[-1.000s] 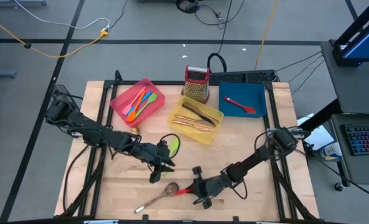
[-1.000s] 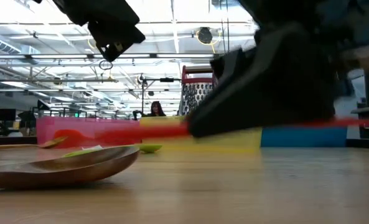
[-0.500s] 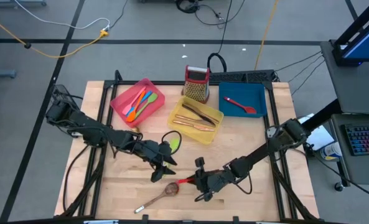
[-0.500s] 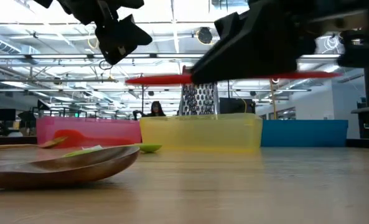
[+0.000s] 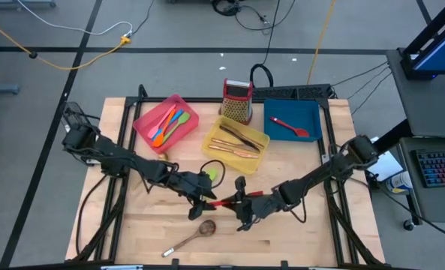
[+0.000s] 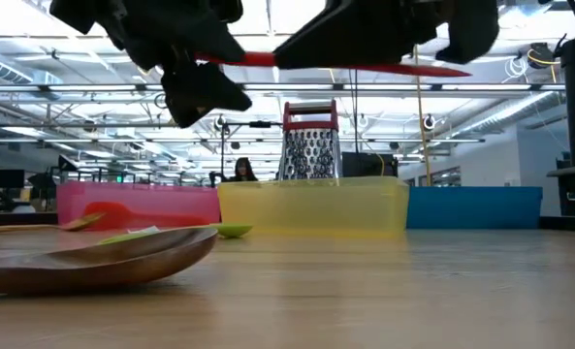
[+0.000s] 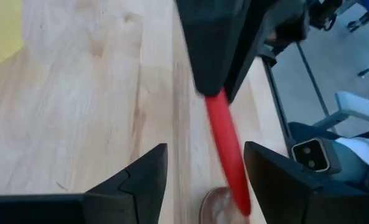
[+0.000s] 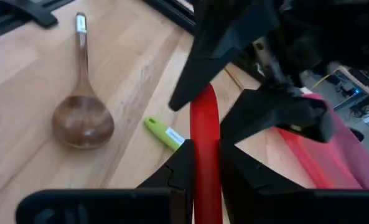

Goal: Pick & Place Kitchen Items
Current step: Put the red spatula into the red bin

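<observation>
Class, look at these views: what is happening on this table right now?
The right gripper holds a red utensil above the table's middle. The left gripper faces it with open fingers around the utensil's free end, as if to take it over. A wooden spoon and a green utensil lie on the table.
</observation>
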You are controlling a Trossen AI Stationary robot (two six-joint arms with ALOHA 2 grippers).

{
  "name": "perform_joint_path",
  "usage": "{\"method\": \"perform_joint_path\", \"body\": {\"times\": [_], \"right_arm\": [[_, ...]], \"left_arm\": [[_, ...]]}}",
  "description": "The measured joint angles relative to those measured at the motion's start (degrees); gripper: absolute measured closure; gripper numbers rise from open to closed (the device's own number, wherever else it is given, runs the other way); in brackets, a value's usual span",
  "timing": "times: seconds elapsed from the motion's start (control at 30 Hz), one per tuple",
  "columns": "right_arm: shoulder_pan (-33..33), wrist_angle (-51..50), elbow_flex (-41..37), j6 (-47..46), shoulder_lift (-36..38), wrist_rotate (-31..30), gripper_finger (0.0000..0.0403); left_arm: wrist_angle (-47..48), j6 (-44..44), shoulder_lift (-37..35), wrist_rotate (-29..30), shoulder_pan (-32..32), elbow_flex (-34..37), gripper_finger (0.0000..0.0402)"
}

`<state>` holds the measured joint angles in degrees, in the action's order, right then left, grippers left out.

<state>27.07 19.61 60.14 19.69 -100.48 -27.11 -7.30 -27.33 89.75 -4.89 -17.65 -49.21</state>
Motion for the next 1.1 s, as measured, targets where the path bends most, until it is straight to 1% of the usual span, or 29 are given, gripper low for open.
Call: {"method": "perform_joint_path", "body": {"times": [0.47,0.63,0.73,0.93,1.1], "right_arm": [[-0.8,-2.1,0.0,1.1,0.4,0.3,0.0358],[-0.8,-2.0,0.0,1.1,0.5,0.2,0.0358],[-0.9,-1.9,0.0,1.6,0.5,0.2,0.0358],[-1.0,-0.9,0.0,2.4,0.5,0.0,0.0358],[-1.3,-1.0,0.0,2.5,0.5,0.1,0.0358]], "left_arm": [[-1.1,0.6,0.0,0.4,0.8,0.0,0.0183],[-3.6,0.6,0.0,0.4,1.1,0.0,0.0186],[-3.9,0.6,0.0,0.4,1.1,0.0,0.0208],[-3.9,0.6,0.0,0.0,1.1,0.0,0.0280],[-3.8,1.7,0.0,0.1,1.1,0.0,0.0322]]}}
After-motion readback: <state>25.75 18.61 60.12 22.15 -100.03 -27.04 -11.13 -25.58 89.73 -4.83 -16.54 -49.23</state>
